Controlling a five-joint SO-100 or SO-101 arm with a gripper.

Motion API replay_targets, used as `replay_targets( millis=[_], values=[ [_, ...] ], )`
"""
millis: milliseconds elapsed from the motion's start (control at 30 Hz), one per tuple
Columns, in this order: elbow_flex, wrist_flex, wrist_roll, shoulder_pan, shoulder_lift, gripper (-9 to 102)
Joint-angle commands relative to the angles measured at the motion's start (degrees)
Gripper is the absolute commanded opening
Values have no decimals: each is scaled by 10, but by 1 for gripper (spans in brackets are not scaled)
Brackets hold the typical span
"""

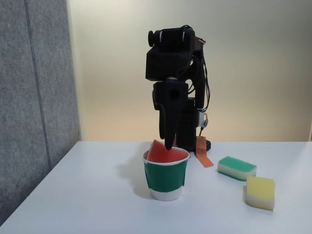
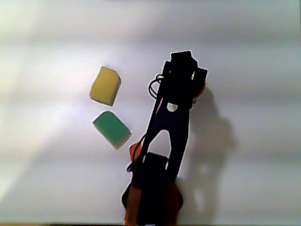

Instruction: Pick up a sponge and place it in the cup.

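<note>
In the fixed view, a grey fabric partition stands at the left. Near the middle of the white table, the white paper cup with a green band holds the red-topped rectangular sponge, tilted, poking above the rim. The black gripper points down onto the sponge; whether its fingers are spread I cannot tell. Further right lie a green-topped sponge and, nearer, a yellow-topped sponge.
</note>
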Motion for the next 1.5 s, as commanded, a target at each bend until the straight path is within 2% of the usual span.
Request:
replay_targets(
  millis=[0, 167, 233, 400, 500, 767, 1033, 1467],
  values=[
    [9, 11, 14, -3, 47, 0],
    [-16, 33, 34, -11, 75, 0],
    [-14, 11, 62, -23, 103, 0],
    [56, -115, 149, -64, 214, 0],
    [162, -215, 199, -96, 293, 0],
    [467, -376, 287, -156, 489, 0],
    [642, -410, 327, -172, 644, 0],
    [841, -431, 361, -190, 811, 0]
  ],
)
